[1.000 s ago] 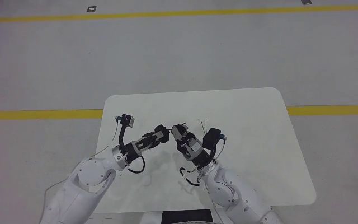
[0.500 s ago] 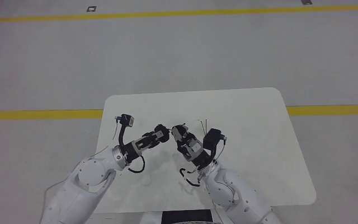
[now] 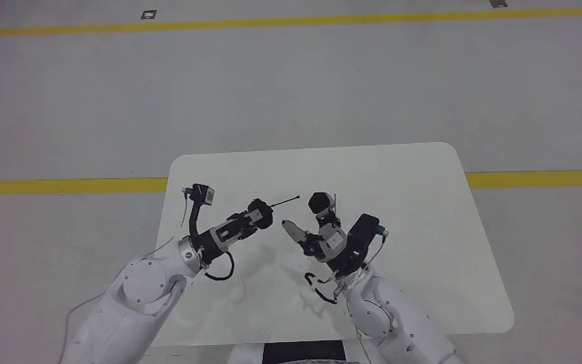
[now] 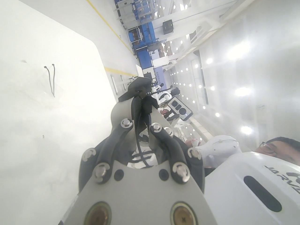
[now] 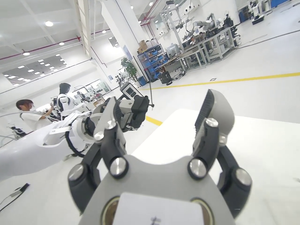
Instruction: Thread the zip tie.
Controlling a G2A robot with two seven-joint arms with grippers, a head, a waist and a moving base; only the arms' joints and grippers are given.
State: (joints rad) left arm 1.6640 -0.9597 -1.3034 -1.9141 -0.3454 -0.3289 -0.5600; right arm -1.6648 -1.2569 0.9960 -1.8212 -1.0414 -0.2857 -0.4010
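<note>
Over the table (image 3: 436, 182), the left gripper (image 3: 261, 215) is clenched on the zip tie (image 3: 284, 201), presenting its free tail toward the right gripper (image 3: 305, 217), which stands near with fingers spread and empty, having just let go of it.

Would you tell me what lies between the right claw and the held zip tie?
Nothing; the top view shows bare table between the right claw and the zip tie in the left claw.
</note>
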